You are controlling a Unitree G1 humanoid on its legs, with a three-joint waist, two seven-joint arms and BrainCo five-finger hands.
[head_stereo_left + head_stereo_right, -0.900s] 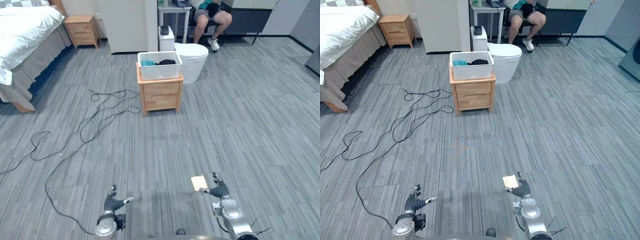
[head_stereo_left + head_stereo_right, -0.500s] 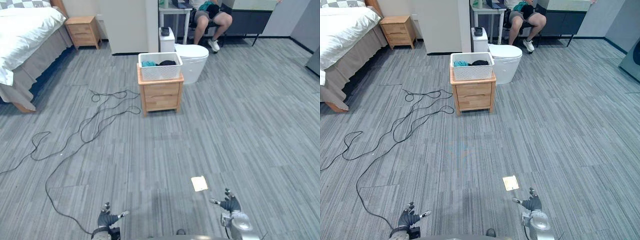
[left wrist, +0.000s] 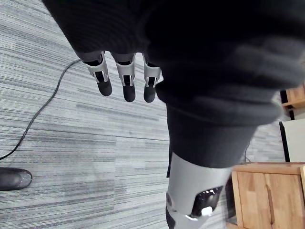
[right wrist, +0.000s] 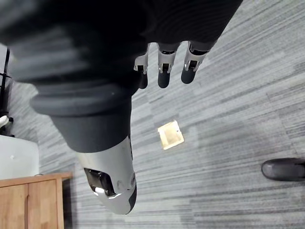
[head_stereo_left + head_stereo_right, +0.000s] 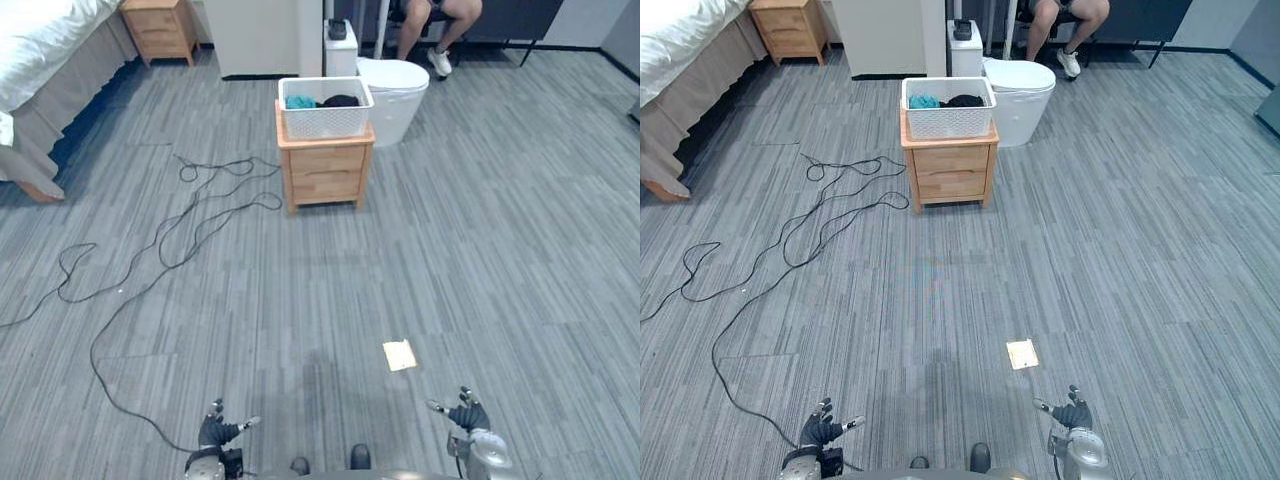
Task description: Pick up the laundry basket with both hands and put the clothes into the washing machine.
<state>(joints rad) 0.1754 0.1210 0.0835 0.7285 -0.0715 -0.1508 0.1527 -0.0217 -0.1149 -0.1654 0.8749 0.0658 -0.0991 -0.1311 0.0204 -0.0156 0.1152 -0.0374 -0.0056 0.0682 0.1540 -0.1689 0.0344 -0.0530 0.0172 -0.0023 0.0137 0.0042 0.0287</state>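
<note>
Hands first: both have dropped toward the bottom of the eye views in the last second. Your left hand [image 5: 217,432] and right hand [image 5: 467,414] now sit low and close to the body, and the right one has come back from beside the yellow floor patch [image 5: 399,354]. The whole picture has slid too, so that is your head camera tipping down and perhaps creeping forward. The furniture itself has not budged.

Each wrist view shows straight, spread fingers over bare floor [image 5: 520,220]. Both hands are open and carrying nothing, so no grasp has begun.

Your target is well ahead. The white laundry basket [image 5: 325,118] sits square on top of the wooden bedside cabinet [image 5: 325,175], covering it almost edge to edge. A teal garment [image 5: 299,101] and a dark garment [image 5: 342,100] lie inside it. Just behind the cabinet's right rear corner stands a white toilet. A seated person's legs [image 5: 440,20] show beyond it.

So you're in the approach, with arms tucked for walking rather than reaching. The open floor between you and the cabinet has to be crossed first. Then bring both hands up, one to each side wall of the basket.
</note>
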